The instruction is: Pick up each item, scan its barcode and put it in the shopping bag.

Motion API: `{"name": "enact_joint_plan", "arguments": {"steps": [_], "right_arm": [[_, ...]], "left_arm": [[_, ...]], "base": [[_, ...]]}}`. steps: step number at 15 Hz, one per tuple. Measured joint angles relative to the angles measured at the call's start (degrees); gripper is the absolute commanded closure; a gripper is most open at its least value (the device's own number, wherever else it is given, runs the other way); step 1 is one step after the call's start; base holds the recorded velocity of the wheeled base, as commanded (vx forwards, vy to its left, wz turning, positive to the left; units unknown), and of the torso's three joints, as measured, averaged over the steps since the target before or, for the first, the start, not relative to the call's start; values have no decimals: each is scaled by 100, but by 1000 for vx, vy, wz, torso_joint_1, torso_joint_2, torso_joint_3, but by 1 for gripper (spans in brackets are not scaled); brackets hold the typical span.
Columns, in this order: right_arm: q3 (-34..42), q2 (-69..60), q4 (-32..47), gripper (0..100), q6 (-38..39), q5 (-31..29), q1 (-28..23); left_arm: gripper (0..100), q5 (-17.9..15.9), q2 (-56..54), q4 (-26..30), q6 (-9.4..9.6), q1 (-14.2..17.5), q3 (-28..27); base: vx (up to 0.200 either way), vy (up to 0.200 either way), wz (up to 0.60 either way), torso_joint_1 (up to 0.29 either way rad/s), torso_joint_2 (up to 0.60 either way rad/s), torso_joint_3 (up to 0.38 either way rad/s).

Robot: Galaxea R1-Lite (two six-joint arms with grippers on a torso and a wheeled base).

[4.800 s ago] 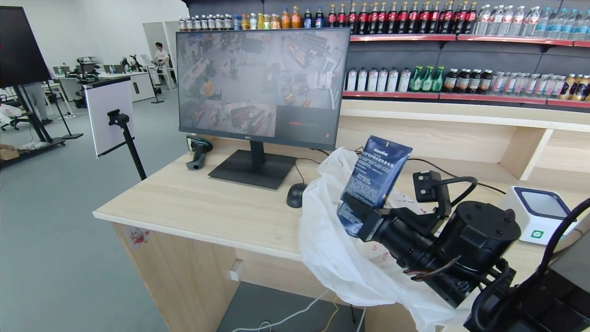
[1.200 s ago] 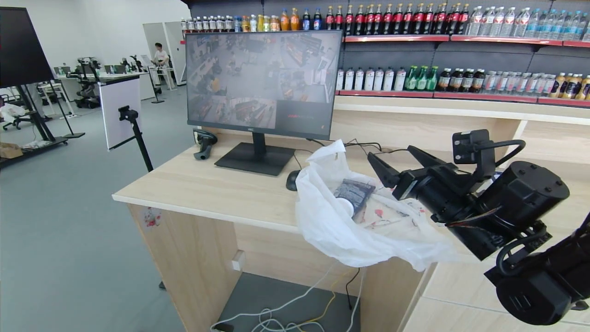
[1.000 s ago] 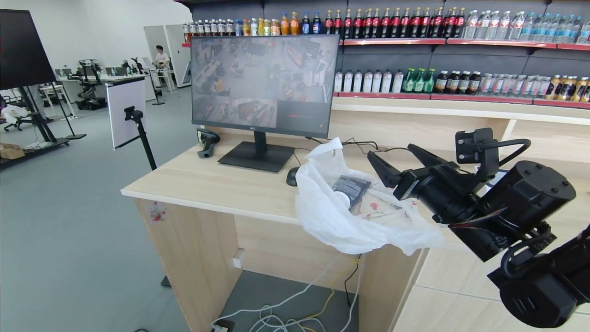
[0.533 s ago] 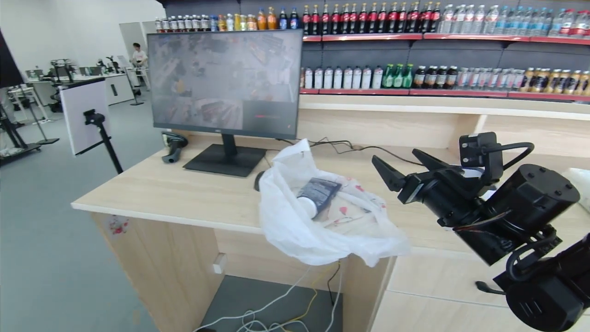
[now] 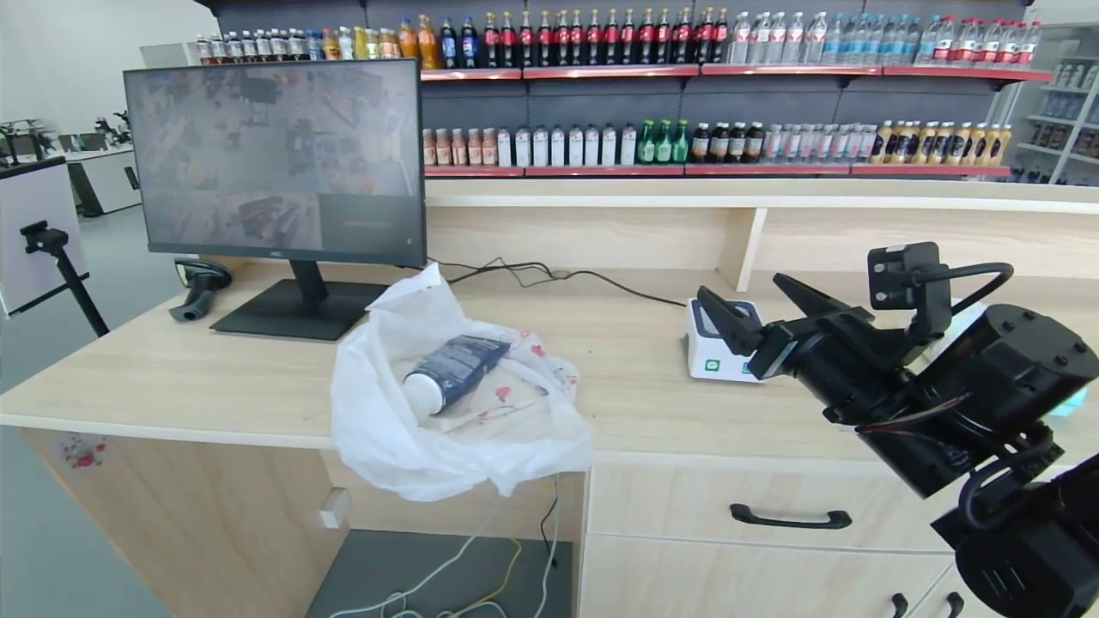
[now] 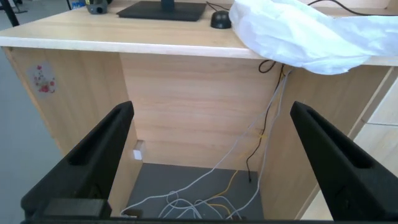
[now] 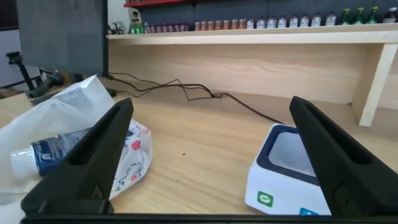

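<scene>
Blue pouch (image 5: 458,367) seen lying on side inside shopping bag (image 5: 378,429); bag slumped over front edge of tabletop (image 5: 635,403). That item judged bagged; scan not verifiable. Right gripper (image 5: 740,292) held just beside scanner (image 5: 713,367), fingers apart, nothing carried. Left gripper (image 6: 211,155) held low before counter front, fingers apart, nothing carried. Whether further items are left cannot be told; next pick judged not yet begun.

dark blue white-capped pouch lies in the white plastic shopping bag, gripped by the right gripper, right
Not gripped: the head view shows the black right gripper open and apart from it. The dark blue white-capped pouch does lie in the white plastic shopping bag.
</scene>
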Motion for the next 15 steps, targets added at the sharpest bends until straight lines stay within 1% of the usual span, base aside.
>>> {"name": "enact_joint_plan", "arguments": {"steps": [15], "right_arm": [[112, -66, 0, 0, -5, 0, -11]], "left_arm": [[0, 0, 0, 0, -11, 0, 0]], "base": [[0, -200, 0, 2, 5, 2]]}}
